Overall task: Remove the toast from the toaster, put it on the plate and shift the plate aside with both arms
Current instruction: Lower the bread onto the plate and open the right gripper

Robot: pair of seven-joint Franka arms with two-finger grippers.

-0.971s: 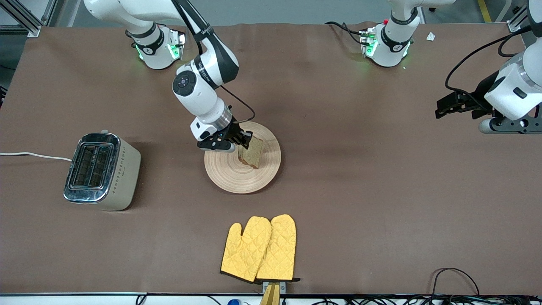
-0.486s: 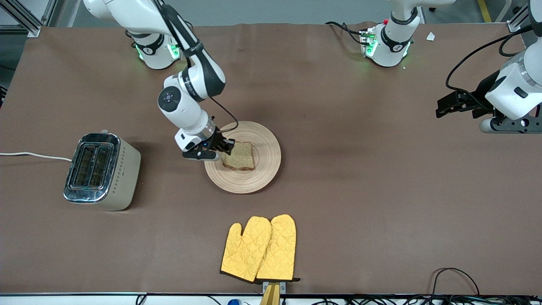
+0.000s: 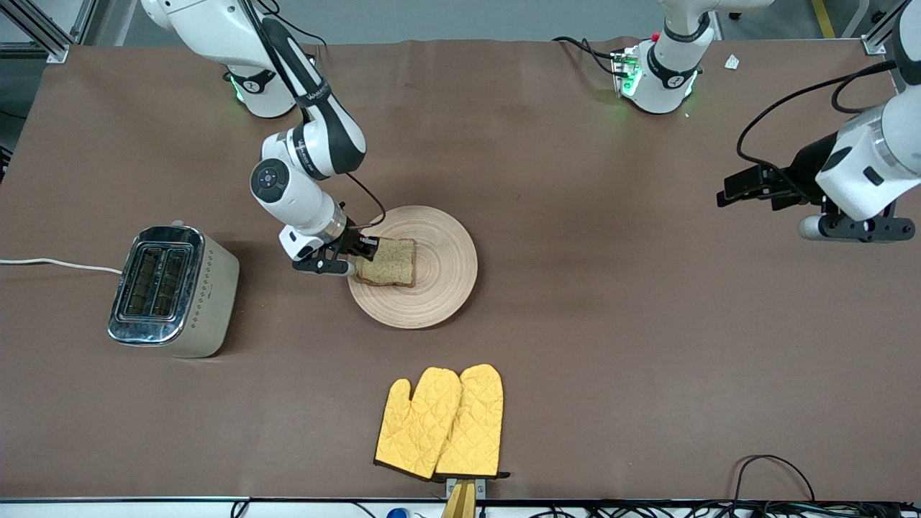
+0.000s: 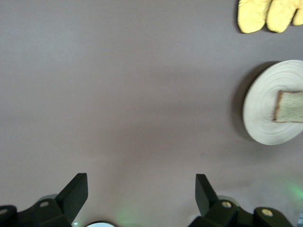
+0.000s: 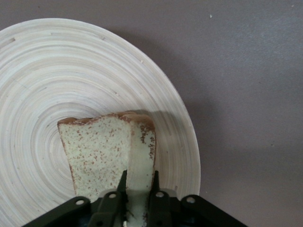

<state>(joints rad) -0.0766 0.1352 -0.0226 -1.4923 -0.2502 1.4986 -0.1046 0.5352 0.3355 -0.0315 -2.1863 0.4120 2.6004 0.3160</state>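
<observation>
The toast (image 3: 388, 261) lies nearly flat on the pale wooden plate (image 3: 439, 288) in the middle of the table, on the side toward the toaster. My right gripper (image 3: 363, 253) is low at the plate's rim and is shut on the toast's edge. In the right wrist view, my right gripper (image 5: 138, 179) clamps the toast (image 5: 97, 151) at its edge over the plate (image 5: 57, 66). My left gripper (image 3: 740, 188) is open and empty, up over the left arm's end of the table. The left wrist view shows the left gripper (image 4: 142, 187) over bare table, with the plate (image 4: 258, 111) and toast (image 4: 289, 106) farther off.
A steel toaster (image 3: 173, 288) with a white cord (image 3: 57, 265) stands toward the right arm's end. A pair of yellow oven mitts (image 3: 442, 421) lies nearer the front camera than the plate and also shows in the left wrist view (image 4: 267, 14). Cables run along the front edge.
The toast went from standing tilted to nearly flat on the plate. My right gripper moved down and toward the toaster, still holding it. My left arm shifted slightly toward the plate.
</observation>
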